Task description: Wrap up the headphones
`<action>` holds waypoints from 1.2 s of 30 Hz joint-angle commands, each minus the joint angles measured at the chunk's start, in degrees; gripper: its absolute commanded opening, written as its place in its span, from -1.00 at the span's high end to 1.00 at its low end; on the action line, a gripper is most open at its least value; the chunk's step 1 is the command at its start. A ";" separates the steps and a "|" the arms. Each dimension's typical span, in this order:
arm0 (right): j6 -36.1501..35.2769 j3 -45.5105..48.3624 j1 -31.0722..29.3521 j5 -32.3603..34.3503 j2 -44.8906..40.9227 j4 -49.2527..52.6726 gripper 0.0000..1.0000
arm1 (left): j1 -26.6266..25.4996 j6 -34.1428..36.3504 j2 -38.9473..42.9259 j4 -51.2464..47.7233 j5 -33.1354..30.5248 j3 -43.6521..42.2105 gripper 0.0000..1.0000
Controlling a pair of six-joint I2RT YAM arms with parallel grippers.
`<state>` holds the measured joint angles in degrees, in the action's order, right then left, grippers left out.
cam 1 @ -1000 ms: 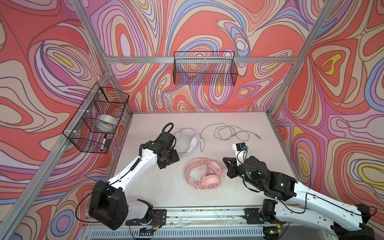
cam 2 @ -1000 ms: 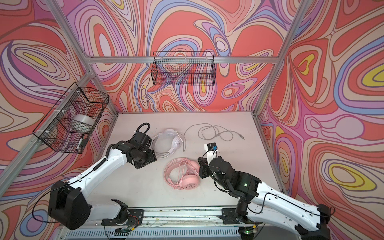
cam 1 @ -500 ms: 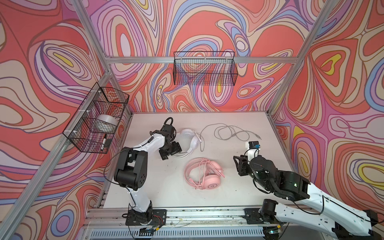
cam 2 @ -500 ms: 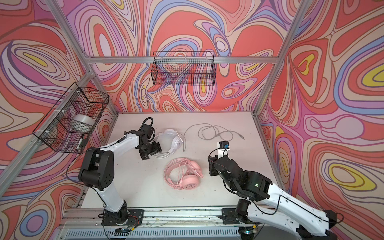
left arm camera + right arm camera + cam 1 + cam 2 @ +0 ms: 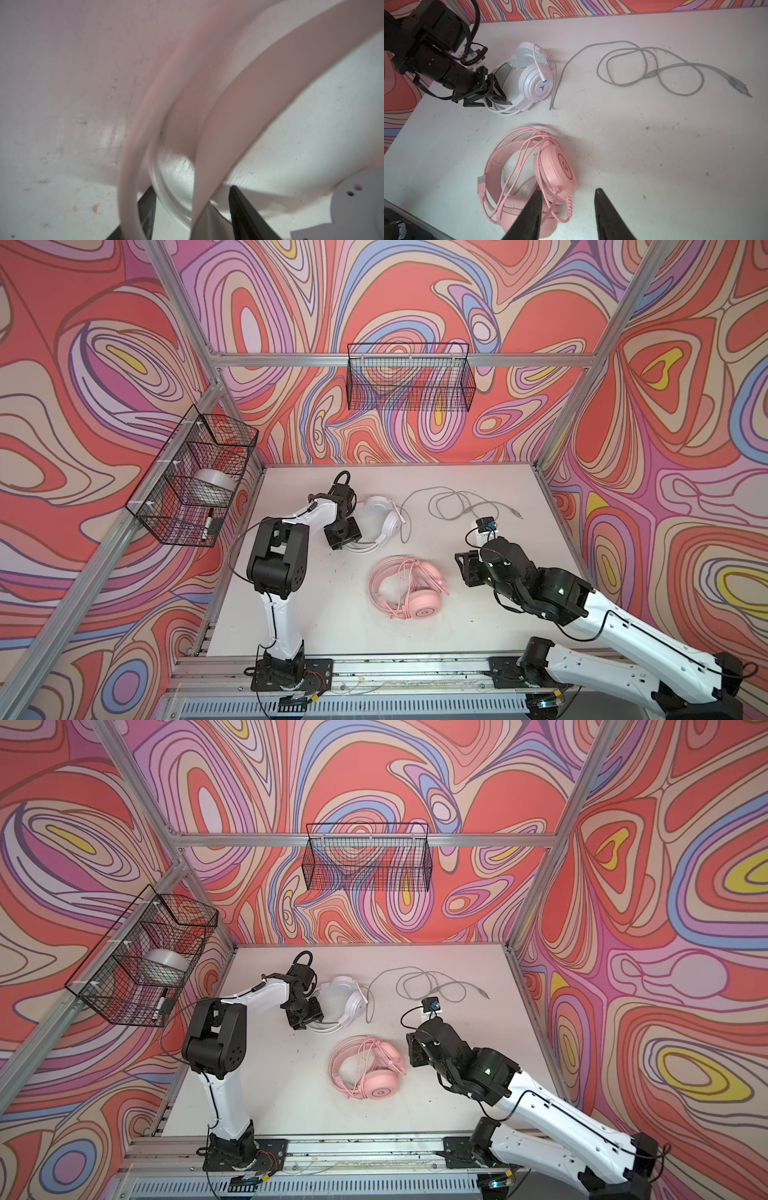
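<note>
The right gripper [image 5: 466, 569] is opening in the air near the pink headset [image 5: 409, 593]. Its fingers [image 5: 604, 207] are now spread with nothing between them. That headset lies near the middle of the surface [image 5: 332, 614] with its cable looped around it, so it looks finished.

The left gripper [image 5: 341, 536], a second ago beside the white headset [image 5: 380, 518], now has its fingers parted astride the headband and not yet pinching. The grey cable [image 5: 457, 506] still sprawls loose across the far surface, so that wrap remains.
</note>
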<state>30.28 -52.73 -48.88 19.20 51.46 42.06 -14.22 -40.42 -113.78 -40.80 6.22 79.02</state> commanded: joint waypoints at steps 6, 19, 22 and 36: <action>-4.49 -1.56 5.87 -11.88 4.75 -4.67 0.12 | 1.39 1.97 -3.97 -2.90 -5.03 2.59 0.02; -9.98 -5.65 17.71 -23.76 12.38 -2.37 0.05 | 1.65 2.61 -4.25 -4.24 -2.76 5.77 1.00; -13.52 -7.33 19.84 -25.85 14.99 -2.23 0.01 | 1.99 3.23 -2.84 -4.01 -0.68 7.58 1.00; -20.30 -16.48 34.00 -36.98 31.92 -3.71 -0.03 | 3.14 15.33 4.43 -18.40 3.91 33.06 1.00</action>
<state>12.19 -66.24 -15.29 -14.31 79.90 39.00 -11.57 -29.71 -114.34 -53.08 8.21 107.28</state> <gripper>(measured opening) 0.517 0.078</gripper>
